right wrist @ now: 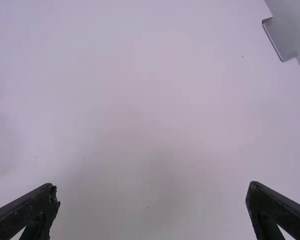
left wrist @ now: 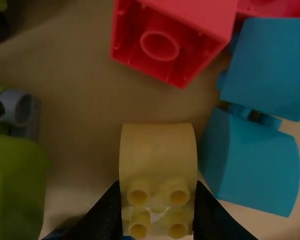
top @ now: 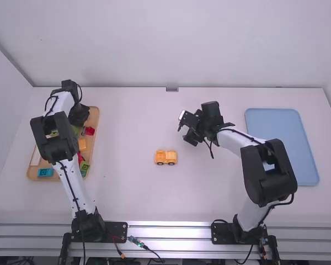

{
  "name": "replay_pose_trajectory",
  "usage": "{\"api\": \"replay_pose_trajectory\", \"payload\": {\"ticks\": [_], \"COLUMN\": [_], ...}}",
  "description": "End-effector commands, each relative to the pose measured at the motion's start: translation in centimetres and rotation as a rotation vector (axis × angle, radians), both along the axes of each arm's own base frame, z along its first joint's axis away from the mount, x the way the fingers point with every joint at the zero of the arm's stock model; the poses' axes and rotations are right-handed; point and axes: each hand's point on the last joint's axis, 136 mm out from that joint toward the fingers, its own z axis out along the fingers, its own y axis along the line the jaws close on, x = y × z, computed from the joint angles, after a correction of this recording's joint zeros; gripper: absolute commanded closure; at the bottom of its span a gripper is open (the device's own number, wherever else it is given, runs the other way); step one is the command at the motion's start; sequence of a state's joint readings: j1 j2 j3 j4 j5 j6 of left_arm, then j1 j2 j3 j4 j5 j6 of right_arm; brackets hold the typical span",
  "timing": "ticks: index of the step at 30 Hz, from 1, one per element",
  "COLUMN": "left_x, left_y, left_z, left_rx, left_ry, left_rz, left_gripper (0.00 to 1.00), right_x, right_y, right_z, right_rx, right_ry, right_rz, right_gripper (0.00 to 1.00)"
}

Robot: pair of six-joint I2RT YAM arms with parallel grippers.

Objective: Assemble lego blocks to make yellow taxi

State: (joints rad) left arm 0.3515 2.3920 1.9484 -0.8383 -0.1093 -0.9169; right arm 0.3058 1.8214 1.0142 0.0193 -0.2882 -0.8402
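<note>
Gripping left pincer: closed on both sides of the curved yellow block, at the tray
Taxi body: on the table, three o'clock from the tray
Right pincer: spread wide, empty, one o'clock from the taxi body
Lift: best straight up, clearing the blue blocks
</note>
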Motion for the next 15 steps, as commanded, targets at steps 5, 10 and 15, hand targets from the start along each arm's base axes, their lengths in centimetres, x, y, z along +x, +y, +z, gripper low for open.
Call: {"api": "replay_pose_trajectory", "payload": {"ticks": [5, 10, 15], "left_x": [0.6, 1.2, 0.8], "left_y": [-0.1, -0.9, -3.0], "left_z": [2.1, 4.1, 5.5], "left_rx": [-0.001, 0.003, 0.011], "left_ry": [0.010, 0.005, 0.043], "left_rz": [0.004, -0.005, 0.021], "left_gripper": [0.78, 0.81, 0.83], "right_x": [-0.1, 0.0, 0.0], "right_y": [0.1, 0.1, 0.1], "right_z": [1.3, 1.3, 1.3], "right_rx": [0.014, 0.015, 0.015], "right_ry": [-0.022, -0.025, -0.025], "right_rz": [-0.001, -0.001, -0.002], "right_gripper": [0.01, 0.01, 0.01]}}
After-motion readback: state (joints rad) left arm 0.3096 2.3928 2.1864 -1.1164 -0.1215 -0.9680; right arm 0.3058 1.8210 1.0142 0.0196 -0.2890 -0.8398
